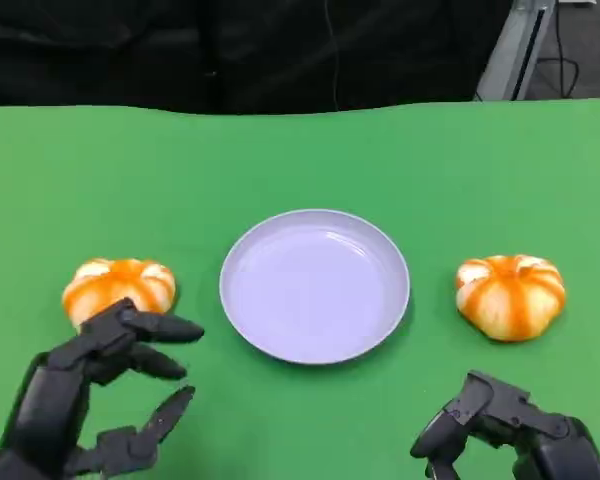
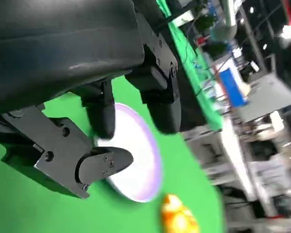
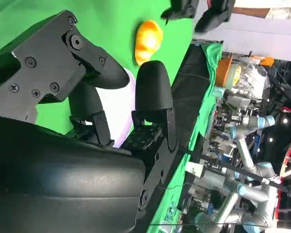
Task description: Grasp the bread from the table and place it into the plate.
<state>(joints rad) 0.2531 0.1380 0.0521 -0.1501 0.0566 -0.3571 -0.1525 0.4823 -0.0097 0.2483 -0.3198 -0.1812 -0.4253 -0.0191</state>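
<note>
Just beyond the left hand (image 1: 100,385), partly open and holding nothing, the bread roll (image 1: 119,288) looks soft, light; cup its sides gently.

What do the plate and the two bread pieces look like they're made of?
The plate looks like smooth pale-lilac plastic or melamine; soft sheen, thin raised rim. The left bread and right bread look like glossy molded toy food, orange and cream lobes, possibly foam or soft plastic.

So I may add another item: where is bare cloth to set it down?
Free: the wide strip of green table behind the plate, and between plate and right bread. Crowded: the left bread, with the left hand right beside it.
</note>
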